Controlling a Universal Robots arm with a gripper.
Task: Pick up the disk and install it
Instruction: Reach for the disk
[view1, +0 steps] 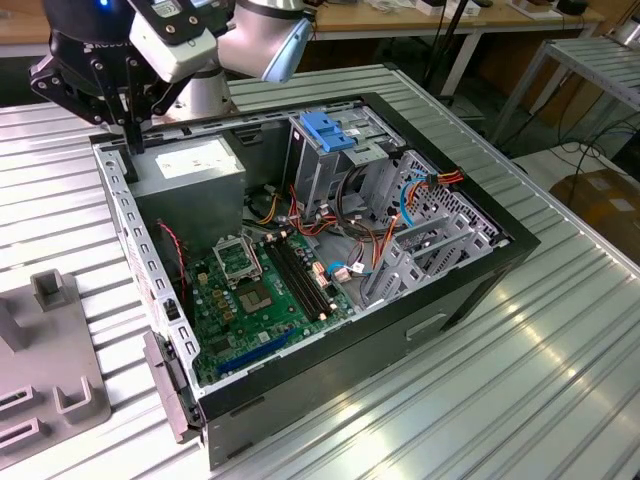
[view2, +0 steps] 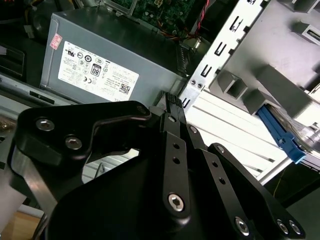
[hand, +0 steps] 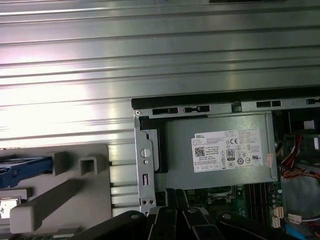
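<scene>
The disk lies in a grey holder beside the open computer case; in the second wrist view its blue frame edge and a strip of grey metal show. In the first wrist view the disk reaches in from the picture's edge, resting on the same holder. My gripper hangs over the case's rear corner at the exterior view's left, above the power supply. Its black fingers stand together with nothing between them, a short way from the disk. In the first wrist view the gripper is over the case wall.
The open case lies on a ribbed metal table. Inside are a green motherboard, loose cables, and a metal drive cage with a blue latch piece on top. The grey holder sits at the exterior view's left.
</scene>
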